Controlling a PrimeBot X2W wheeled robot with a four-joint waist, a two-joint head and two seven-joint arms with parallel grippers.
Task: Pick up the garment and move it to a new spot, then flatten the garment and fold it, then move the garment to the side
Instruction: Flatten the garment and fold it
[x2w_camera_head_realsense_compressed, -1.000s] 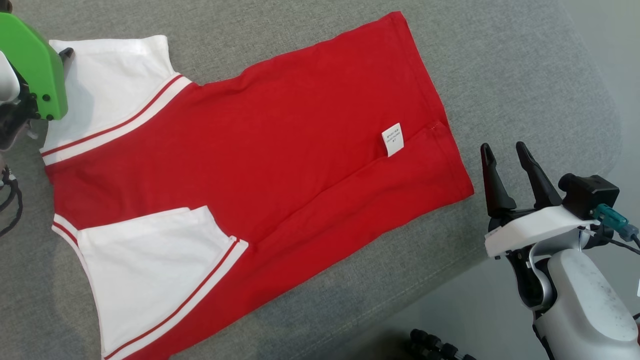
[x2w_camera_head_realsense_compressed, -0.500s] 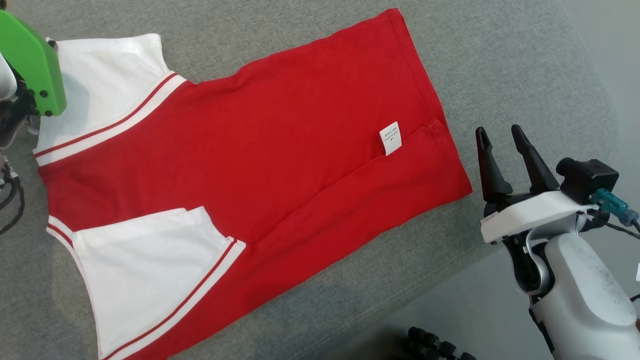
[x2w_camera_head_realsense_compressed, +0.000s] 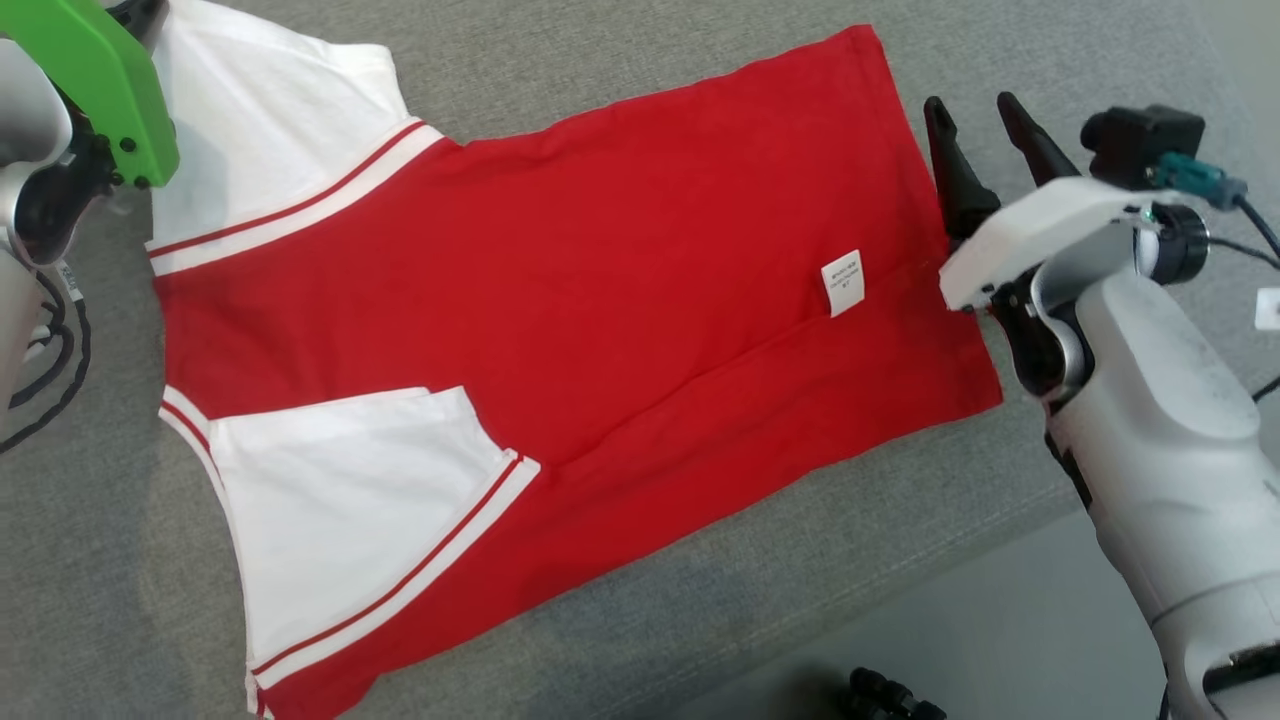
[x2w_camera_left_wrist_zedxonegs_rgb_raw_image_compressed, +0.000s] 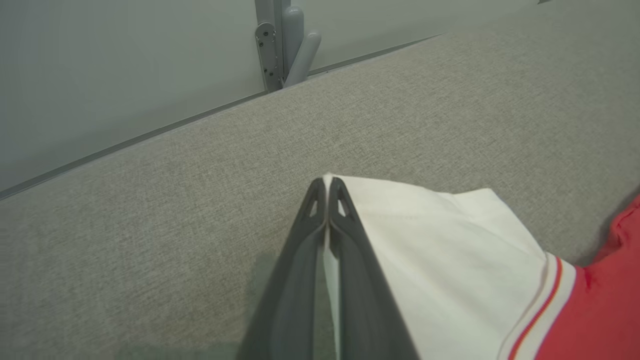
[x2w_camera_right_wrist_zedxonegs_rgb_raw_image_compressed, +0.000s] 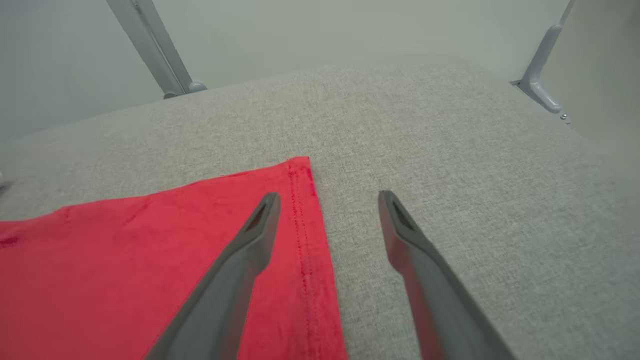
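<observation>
The garment (x2w_camera_head_realsense_compressed: 600, 300) is red with white sleeves and a small white label, and lies spread flat on the grey cushion (x2w_camera_head_realsense_compressed: 700, 620). My left gripper (x2w_camera_head_realsense_compressed: 145, 12), under its green cover, sits at the far left sleeve. In the left wrist view, my left gripper (x2w_camera_left_wrist_zedxonegs_rgb_raw_image_compressed: 327, 182) is shut on the edge of the white sleeve (x2w_camera_left_wrist_zedxonegs_rgb_raw_image_compressed: 440, 240). My right gripper (x2w_camera_head_realsense_compressed: 972, 105) stands open over the garment's right hem near its far corner. From the right wrist, one finger of my right gripper (x2w_camera_right_wrist_zedxonegs_rgb_raw_image_compressed: 328, 197) is above the red cloth (x2w_camera_right_wrist_zedxonegs_rgb_raw_image_compressed: 150, 260) and the other above the cushion.
The cushion's front edge runs across the lower right, with pale floor (x2w_camera_head_realsense_compressed: 1000, 620) beyond it. Black cables (x2w_camera_head_realsense_compressed: 50, 340) hang at the left. A dark knobbly object (x2w_camera_head_realsense_compressed: 890, 700) sits at the bottom. A grey metal post (x2w_camera_left_wrist_zedxonegs_rgb_raw_image_compressed: 280, 45) and another (x2w_camera_right_wrist_zedxonegs_rgb_raw_image_compressed: 150, 50) stand behind the cushion.
The camera has shifted. My left gripper has closed on the white sleeve. My right gripper has moved forward along the right hem, from beside the near corner towards the far corner, still open.
</observation>
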